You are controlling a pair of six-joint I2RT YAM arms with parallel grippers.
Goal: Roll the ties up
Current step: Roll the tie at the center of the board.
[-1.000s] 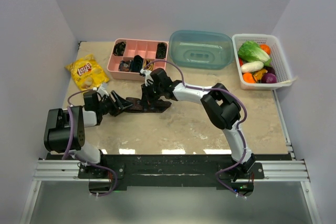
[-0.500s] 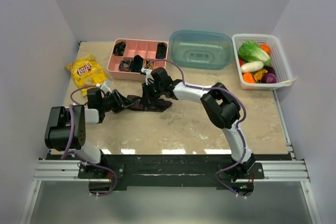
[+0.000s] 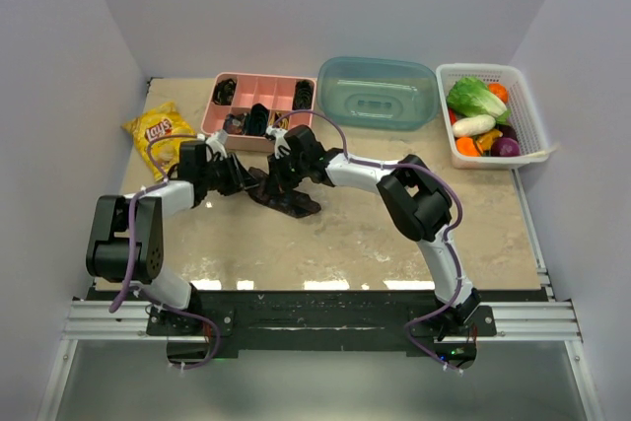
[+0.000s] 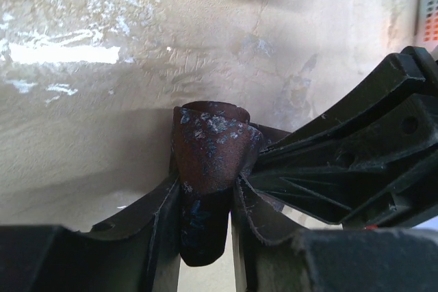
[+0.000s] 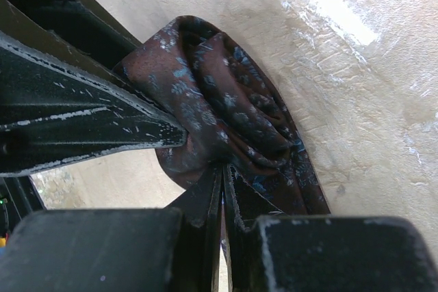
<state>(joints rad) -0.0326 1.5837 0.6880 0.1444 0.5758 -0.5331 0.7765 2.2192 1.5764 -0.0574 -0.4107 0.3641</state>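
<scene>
On the desk [image 3: 375, 234] the left arm [image 3: 163, 199] has swung up from the lower left of the top view toward the middle, so it now reaches in just below the pink tray [image 3: 266, 77]. The tie [image 3: 291, 204] has gone with it. A second ago it lay nearly flat across the centre. Now its bunched end is drawn up between the two arms, and only a dark tail slants down to the right on the desk. The left pincer [image 3: 235, 173] has narrowed from a wider gape and is now clamped on the tie. In its own camera the two fingers [image 4: 164, 217] pinch a short coiled stub of the patterned cloth [image 4: 209, 148] at lower centre. The right pincer [image 3: 279, 167] has not changed: its jaws are shut tight on a fold of the cloth [image 5: 226, 121], low in the middle of its own view, with the other pincer's black frame crowding the left side. Both pincers therefore hold the same small bundle, close together. The roll looks barely begun, since most of the length is not yet wound and the coil is loose.
</scene>
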